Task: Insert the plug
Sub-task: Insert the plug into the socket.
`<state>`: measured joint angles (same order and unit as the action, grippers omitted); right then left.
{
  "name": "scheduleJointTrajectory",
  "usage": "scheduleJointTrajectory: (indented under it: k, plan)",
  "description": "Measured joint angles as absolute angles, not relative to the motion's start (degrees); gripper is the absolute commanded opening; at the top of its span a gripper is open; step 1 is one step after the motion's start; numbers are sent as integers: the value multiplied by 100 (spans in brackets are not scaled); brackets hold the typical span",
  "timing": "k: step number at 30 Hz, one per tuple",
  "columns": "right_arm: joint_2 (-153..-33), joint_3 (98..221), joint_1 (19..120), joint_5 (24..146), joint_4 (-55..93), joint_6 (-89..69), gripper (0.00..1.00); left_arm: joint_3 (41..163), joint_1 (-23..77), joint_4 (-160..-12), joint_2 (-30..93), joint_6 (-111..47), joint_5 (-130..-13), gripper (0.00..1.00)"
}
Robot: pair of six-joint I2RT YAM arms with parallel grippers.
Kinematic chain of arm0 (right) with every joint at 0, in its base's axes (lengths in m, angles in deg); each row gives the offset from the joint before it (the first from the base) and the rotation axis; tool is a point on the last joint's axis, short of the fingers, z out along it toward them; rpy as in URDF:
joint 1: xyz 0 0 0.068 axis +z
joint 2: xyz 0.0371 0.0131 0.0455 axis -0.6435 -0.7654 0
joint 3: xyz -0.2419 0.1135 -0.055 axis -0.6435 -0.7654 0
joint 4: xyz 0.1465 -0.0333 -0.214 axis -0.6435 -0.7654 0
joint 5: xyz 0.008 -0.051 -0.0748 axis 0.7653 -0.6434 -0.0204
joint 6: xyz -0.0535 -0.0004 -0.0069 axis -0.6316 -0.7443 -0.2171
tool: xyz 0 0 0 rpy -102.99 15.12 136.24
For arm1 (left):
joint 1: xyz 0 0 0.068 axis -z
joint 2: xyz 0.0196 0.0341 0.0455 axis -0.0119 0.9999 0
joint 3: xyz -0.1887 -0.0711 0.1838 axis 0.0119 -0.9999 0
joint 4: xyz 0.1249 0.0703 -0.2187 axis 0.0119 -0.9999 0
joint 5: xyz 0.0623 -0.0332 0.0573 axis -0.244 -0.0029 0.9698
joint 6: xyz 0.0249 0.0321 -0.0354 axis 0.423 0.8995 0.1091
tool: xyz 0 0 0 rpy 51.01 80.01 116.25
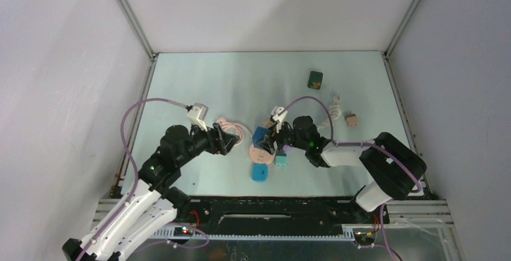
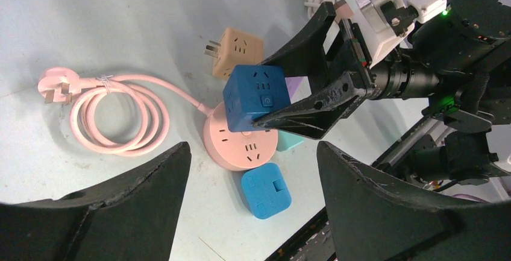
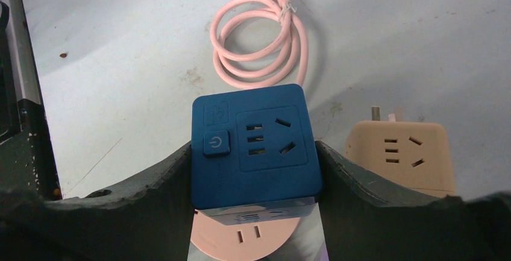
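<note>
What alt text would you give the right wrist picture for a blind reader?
A dark blue cube socket is clamped between two black fingers, over a round pink socket. Behind lie a coiled pink cable and a tan cube adapter.

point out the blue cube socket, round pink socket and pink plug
blue cube socket [image 3: 253,146], right wrist view, its face with the holes
round pink socket [image 2: 241,147], left wrist view, its top face
pink plug [image 2: 53,86], left wrist view, its body

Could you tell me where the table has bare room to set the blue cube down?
Bare: the far-left table, between the back edge and the pink cord; also the stretch left of the green adapter. Crowded: the middle, where the pink socket, teal block and blue adapter cluster around the blue cube.
</note>
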<state>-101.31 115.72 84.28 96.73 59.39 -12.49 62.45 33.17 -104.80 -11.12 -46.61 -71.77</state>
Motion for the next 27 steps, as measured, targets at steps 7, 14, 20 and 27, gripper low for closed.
scheduleJointTrajectory:
  k: [7,14,20,27]
  plan:
    - [-10231,11474,8461,9671,6219,-1190,0,6245,3317,-10480,-1128,-4670,-7177,81]
    - [-10360,11458,8457,9671,6488,-1168,0,6243,3317,-10485,-1171,-4709,-7177,81]
    - [-10369,11458,8376,9673,6501,-1175,0,6243,3317,-10485,-1276,-4746,-7177,81]
    - [-10369,11458,8218,9675,6509,-1214,0,6243,3317,-10485,-1303,-4770,-7177,80]
